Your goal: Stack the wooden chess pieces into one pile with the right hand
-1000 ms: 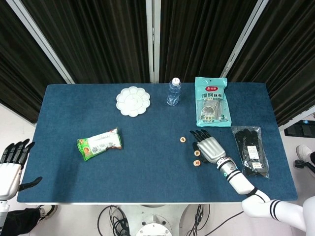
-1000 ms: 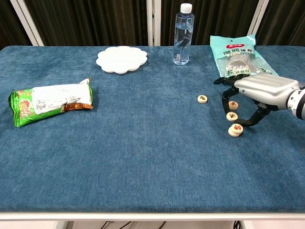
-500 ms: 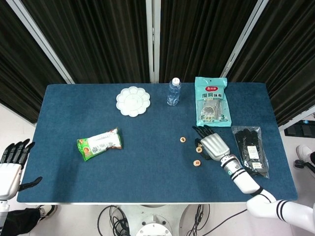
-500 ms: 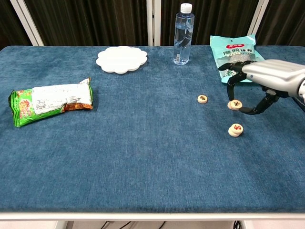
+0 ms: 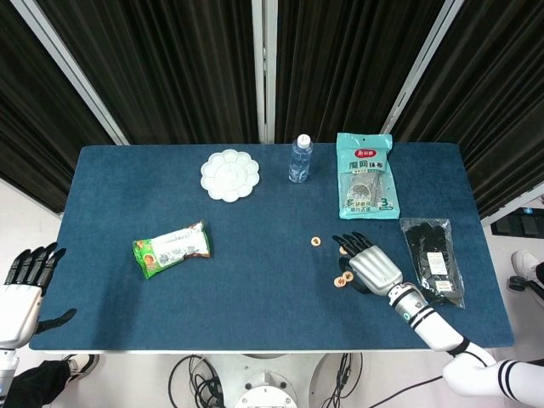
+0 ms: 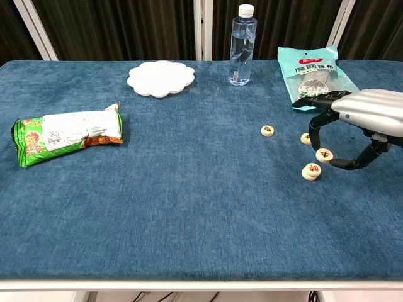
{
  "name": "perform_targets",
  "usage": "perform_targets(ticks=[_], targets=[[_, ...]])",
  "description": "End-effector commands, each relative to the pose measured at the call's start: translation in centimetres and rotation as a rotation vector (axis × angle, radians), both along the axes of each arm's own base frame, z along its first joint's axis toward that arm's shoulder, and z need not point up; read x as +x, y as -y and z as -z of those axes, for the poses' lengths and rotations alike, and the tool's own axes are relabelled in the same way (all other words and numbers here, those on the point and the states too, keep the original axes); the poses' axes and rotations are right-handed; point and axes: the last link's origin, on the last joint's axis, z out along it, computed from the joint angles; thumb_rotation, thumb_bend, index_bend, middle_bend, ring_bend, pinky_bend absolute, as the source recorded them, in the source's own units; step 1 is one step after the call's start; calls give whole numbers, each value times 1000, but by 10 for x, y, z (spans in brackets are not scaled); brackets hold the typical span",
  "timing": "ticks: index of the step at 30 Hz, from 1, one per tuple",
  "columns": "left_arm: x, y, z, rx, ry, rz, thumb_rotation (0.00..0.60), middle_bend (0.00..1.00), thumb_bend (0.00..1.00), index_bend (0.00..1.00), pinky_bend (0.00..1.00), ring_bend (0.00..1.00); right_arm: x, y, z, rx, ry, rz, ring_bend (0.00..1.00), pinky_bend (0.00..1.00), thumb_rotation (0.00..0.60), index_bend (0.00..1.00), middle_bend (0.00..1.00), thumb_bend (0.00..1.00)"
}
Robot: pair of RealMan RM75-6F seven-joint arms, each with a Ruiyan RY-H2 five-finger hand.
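Round wooden chess pieces lie on the blue table (image 6: 189, 207). One single piece (image 6: 267, 130) (image 5: 315, 241) sits left of my right hand, and another (image 6: 306, 138) lies just behind its fingers. A short pile of pieces (image 6: 310, 170) (image 5: 339, 281) stands nearest the front. My right hand (image 6: 356, 123) (image 5: 371, 266) pinches one piece (image 6: 324, 154) between thumb and a finger, holding it in the air just above and right of the pile. Off the table's left edge, my left hand (image 5: 21, 289) hangs with its fingers spread and nothing in it.
A green snack bag (image 6: 66, 133) lies at the left. A white flower-shaped plate (image 6: 160, 78), a water bottle (image 6: 242, 45) and a teal packet (image 6: 315, 72) stand along the back. A black packet (image 5: 435, 262) lies right of my right hand.
My right hand picked a piece off the table, lifted it, then carried it down and toward the front, close to the pile. The left hand barely moved.
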Motion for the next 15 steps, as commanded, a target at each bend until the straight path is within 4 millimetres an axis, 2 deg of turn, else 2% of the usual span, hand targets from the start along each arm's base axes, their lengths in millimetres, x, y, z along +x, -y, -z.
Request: perform_targets(ticks=[1,15], targets=[[0,0,0,1,1,0,600,1,0,65,0,0,0,-1,3,4,-4,1,0,0,600,576,20,271],[-2,-1,-1,-1,9,-3,600,1,0,66,0,0,4,-1,15,24,-4,5,0,0,600,575,19,271]])
